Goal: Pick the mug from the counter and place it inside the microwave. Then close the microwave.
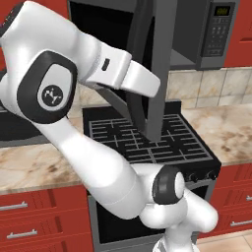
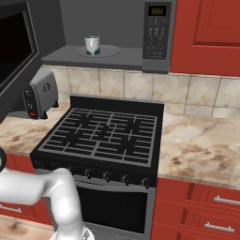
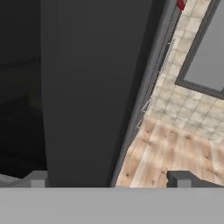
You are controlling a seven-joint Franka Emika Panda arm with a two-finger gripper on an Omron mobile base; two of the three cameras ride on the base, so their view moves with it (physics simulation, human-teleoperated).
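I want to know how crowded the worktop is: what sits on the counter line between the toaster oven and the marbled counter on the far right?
In the right base view, the black grated stove lies between the toaster oven and the right-hand counter.

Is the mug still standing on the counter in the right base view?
No, the mug stands inside the open microwave, on its round plate, above the stove and not on the counter.
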